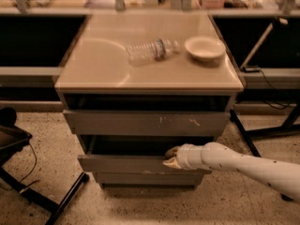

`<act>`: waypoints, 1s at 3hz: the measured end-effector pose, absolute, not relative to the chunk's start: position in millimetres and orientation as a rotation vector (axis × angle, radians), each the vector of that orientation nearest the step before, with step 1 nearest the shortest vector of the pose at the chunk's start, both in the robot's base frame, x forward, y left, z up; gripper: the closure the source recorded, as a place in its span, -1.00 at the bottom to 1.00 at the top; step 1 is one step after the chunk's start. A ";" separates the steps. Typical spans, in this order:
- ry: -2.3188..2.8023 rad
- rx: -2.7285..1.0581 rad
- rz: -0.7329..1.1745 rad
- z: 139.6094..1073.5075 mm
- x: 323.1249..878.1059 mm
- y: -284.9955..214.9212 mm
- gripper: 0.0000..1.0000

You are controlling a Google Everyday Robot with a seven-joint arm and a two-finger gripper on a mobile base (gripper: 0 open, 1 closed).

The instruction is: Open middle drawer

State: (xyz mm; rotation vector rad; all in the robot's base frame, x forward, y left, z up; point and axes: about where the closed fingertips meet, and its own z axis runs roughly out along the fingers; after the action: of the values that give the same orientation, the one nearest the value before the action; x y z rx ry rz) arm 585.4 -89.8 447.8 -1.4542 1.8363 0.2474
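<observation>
Gripper (169, 157) sits at the top edge of the middle drawer (122, 164), right of that front's centre, and touches or overlaps the edge there. Whether the gripper is spread or pressed together: cannot tell, as its tip merges with the drawer edge and the dark gap behind it. It carries no loose object. The white arm (243, 165) enters from the lower right corner and runs up and leftward to the gripper, crossing in front of the right end of the middle drawer. The middle drawer is a plain grey front, second of three under the table (93, 74). It stands out a little from the cabinet, with a dark opening visible above it, and most of its front lies to the left of the gripper, with a faint pale mark low on the front near the middle. Above it is the top drawer (140, 123), a wider grey front with white scratch marks right of centre, also standing out with a dark slot under the table edge. Below it is the bottom drawer (145, 178), a narrower, shorter grey front set further back. On the table a clear plastic bottle (152, 49) lies on its side near the centre. A shallow pale bowl (205, 48) stands upright just to the right of the bottle's cap end. Speckled floor (47, 125) surrounds the cabinet, and a dark stand (28, 191) is at the lower left, well apart from the gripper.
</observation>
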 end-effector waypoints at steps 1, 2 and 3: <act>1.848 -1.435 0.248 446.0 573.4 -94.4 1.00; 1.825 -1.329 0.227 477.1 552.3 -90.3 1.00; 1.847 -1.257 0.267 466.8 469.9 -94.0 1.00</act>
State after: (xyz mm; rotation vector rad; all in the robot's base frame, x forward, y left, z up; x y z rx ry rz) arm 469.9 -94.0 466.8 -1.2572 1.8470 0.2666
